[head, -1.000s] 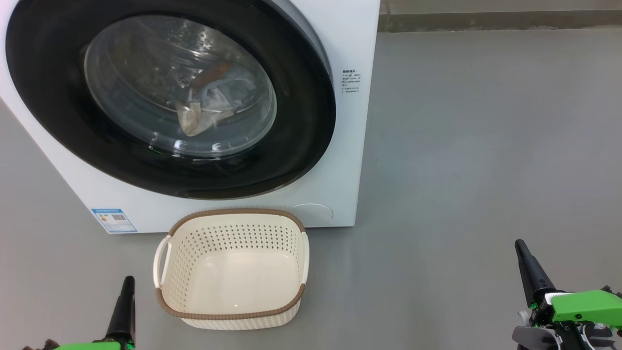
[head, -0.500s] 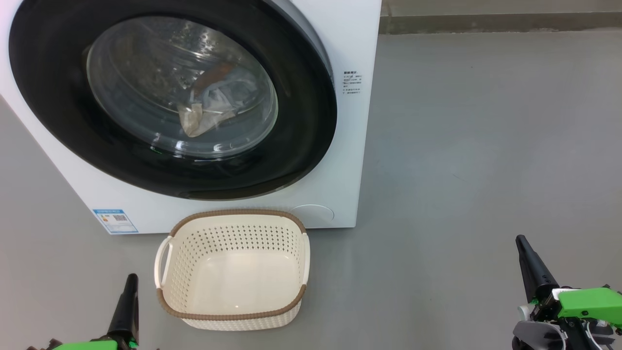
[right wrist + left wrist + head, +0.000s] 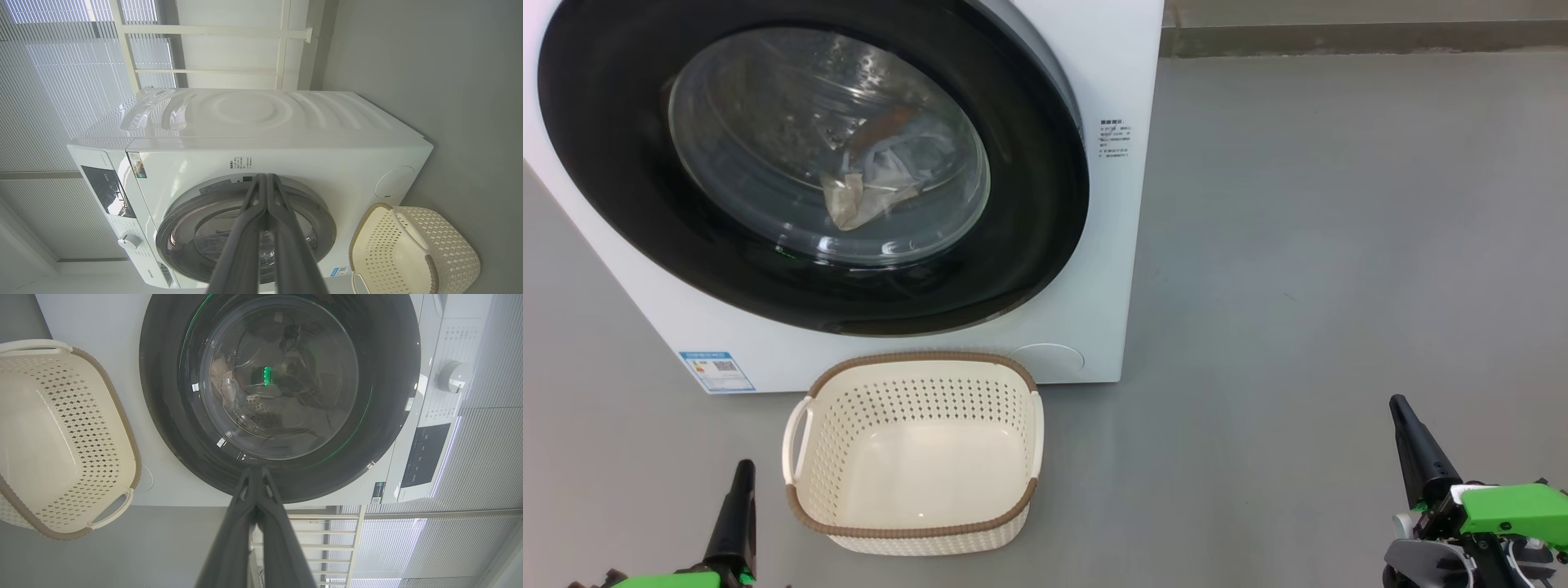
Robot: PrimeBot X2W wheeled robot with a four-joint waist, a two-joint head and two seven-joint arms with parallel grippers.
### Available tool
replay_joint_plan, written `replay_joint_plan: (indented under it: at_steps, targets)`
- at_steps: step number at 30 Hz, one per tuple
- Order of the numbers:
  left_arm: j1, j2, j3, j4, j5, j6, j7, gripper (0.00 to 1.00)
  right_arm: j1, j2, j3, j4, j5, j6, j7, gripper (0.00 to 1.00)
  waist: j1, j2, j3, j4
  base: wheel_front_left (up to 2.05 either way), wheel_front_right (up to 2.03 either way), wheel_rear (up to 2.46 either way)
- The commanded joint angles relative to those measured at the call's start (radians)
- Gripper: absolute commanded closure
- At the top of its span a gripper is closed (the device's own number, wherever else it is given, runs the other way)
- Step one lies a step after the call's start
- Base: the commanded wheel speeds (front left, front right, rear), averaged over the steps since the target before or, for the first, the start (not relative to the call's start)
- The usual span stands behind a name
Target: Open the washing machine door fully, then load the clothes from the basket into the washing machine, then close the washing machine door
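Left gripper (image 3: 741,472): left of the basket (image 3: 915,359), off its near corner, fingers pressed together, gripping nothing. Washing machine (image 3: 1115,245): directly behind the basket, close to its far rim. Washing machine door (image 3: 1045,204): flush against the machine front. Clothes (image 3: 882,171): behind the door glass, inside the drum, beyond the basket. Right gripper (image 3: 1398,406): well right of the basket, fingers pressed together, gripping nothing.

Plain grey floor (image 3: 1339,245), darker skirting strip (image 3: 1364,37) along the far wall (image 3: 1364,10). Pale slatted blinds (image 3: 61,81) glow with daylight, white frame bars (image 3: 212,30) beside them.
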Motion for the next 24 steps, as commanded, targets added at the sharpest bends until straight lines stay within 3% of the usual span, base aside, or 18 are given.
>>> replay_joint_plan:
  at_steps: [1,24]
  targets:
    - [-0.043,0.009,0.033,-0.031,-0.008,0.000,0.006,1.00,-0.043,-0.008,0.019,-0.030,0.001,0.002,0.007,1.00,0.0000,0.0000,0.000,0.000,0.00,0.00,0.00]
    - [-0.043,0.009,0.033,-0.031,-0.008,0.000,0.006,1.00,-0.043,-0.007,0.017,-0.030,-0.001,0.002,0.008,1.00,0.0000,0.0000,0.000,0.000,0.00,0.00,0.00]
